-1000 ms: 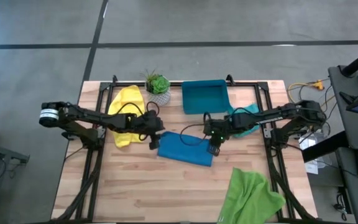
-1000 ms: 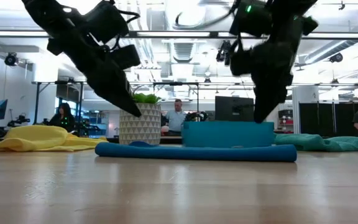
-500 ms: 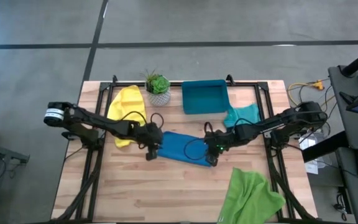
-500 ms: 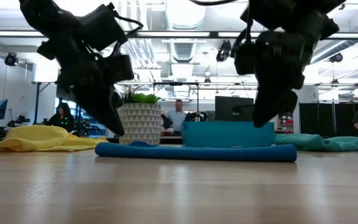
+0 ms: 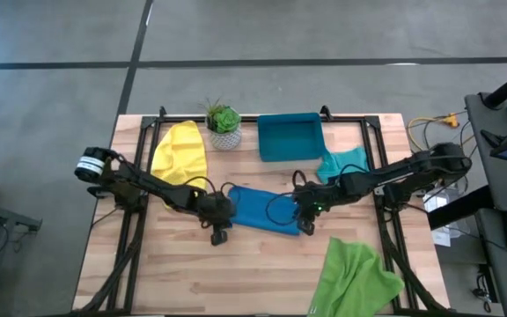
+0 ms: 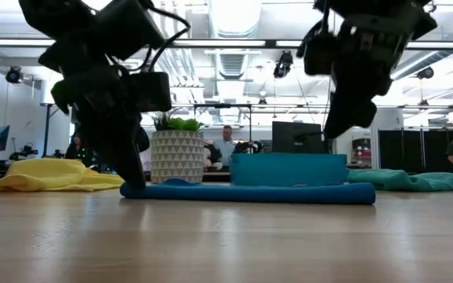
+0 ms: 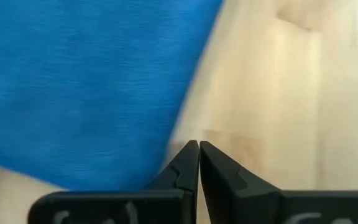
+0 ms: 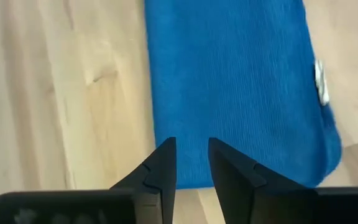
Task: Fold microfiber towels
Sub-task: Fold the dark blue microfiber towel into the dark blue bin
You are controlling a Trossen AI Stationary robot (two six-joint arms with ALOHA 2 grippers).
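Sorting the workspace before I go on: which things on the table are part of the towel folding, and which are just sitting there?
Part of the job:
blue towel, between the left gripper and right gripper
yellow towel
teal towel
light green towel

Just lying about:
teal-blue tray
potted plant

You have the blue towel (image 5: 260, 210) lying flat and folded to a long rectangle at the bench's middle, slightly askew. The yellow towel (image 5: 180, 151) sits crumpled near the far left corner. The teal towel (image 5: 343, 164) lies bunched toward the right edge. The light green towel (image 5: 355, 277) spreads loosely over the near right edge.
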